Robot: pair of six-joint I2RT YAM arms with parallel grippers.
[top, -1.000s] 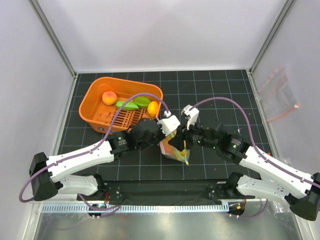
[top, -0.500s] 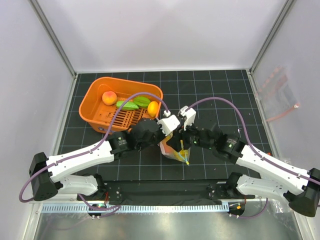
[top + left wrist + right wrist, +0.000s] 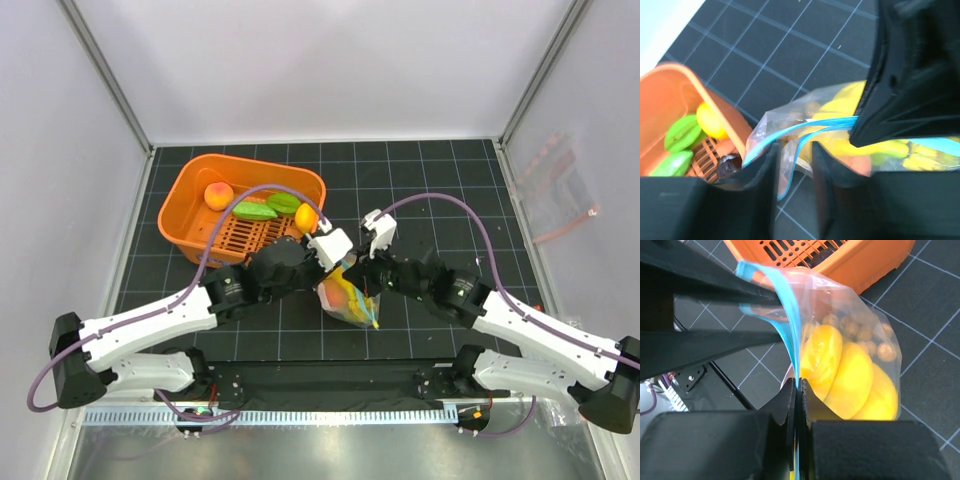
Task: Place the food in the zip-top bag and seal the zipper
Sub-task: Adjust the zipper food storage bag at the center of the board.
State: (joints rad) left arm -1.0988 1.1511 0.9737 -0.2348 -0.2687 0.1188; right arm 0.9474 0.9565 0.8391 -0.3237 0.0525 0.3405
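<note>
The clear zip-top bag stands on the mat between both arms, holding yellow food and a cluster of brown balls. My right gripper is shut on the teal zipper, pinching both strips together. My left gripper is open. The bag's teal edge hangs loosely between its fingers, apart from the pads. More food lies in the orange basket: a peach, green pieces and a lemon.
The orange basket stands just behind and left of the bag, its wall close to the left gripper. A second clear bag with a pink-red strip lies against the right wall. Both arms' purple cables arch over the mat.
My right gripper has closed onto the teal zipper. My left gripper has opened and let go of the bag's edge, and the left arm has drawn back slightly to the left.
</note>
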